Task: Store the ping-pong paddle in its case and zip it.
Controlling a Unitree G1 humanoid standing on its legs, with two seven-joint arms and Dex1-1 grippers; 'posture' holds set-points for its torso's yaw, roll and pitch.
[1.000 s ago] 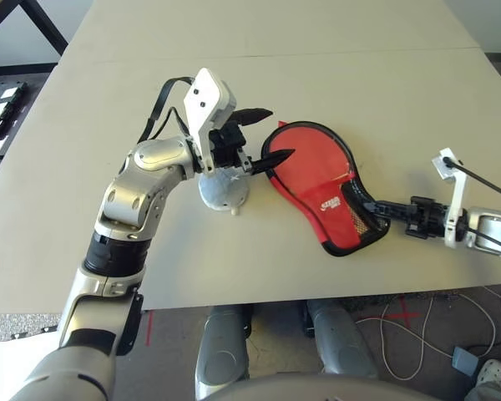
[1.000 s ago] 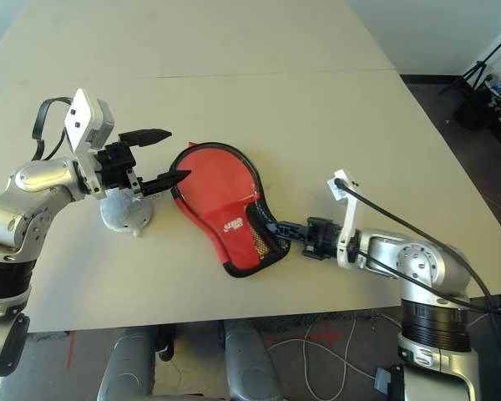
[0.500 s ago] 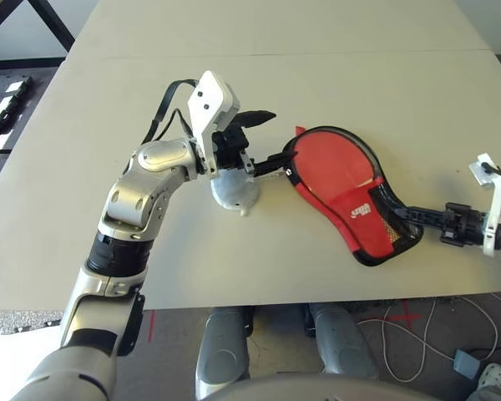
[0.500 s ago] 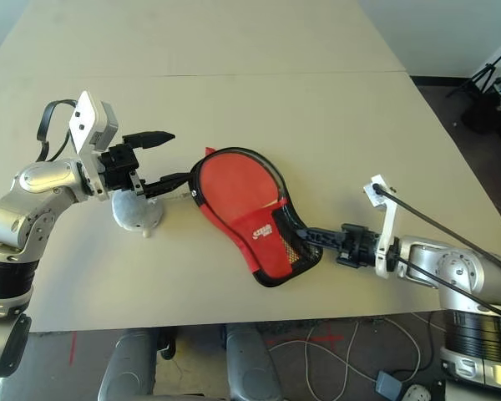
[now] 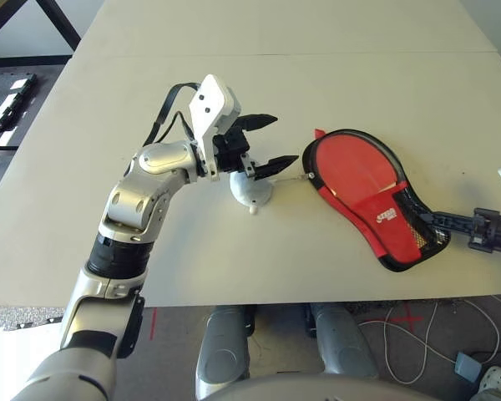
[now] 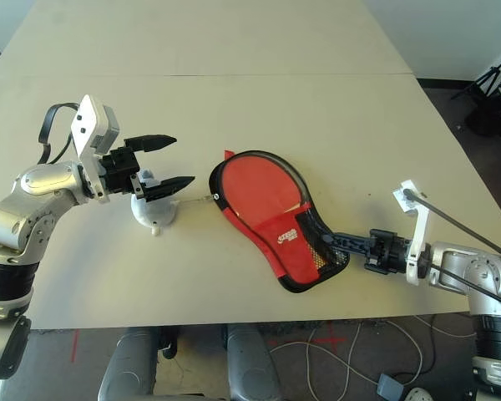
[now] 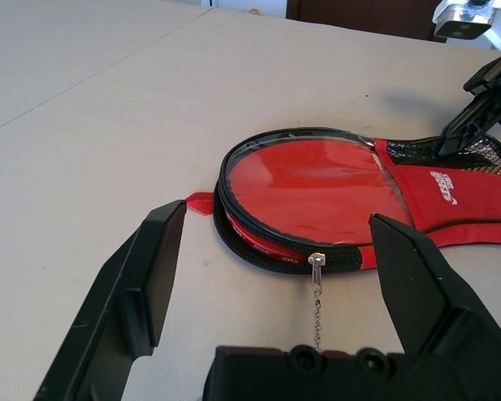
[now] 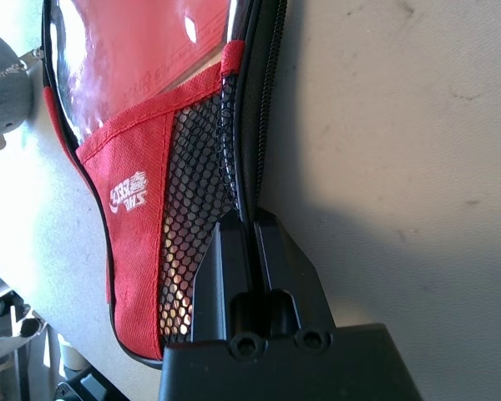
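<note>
The left tool [image 5: 263, 144] hangs with its black fingers spread wide above the grey plush charm [image 5: 250, 191]. Its wrist view shows the silver zipper pull [image 7: 316, 261] and chain. The paddle-shaped red fabric case [image 5: 369, 194], black-edged with a mesh pocket and white logo, lies flat toward the right of the beige desk [image 5: 317, 83]. The right tool [image 6: 338, 241] is clamped on the case's narrow end; its wrist view shows the fingers pinching the zipper edge [image 8: 250, 159]. Dark floor surrounds the desk.
</note>
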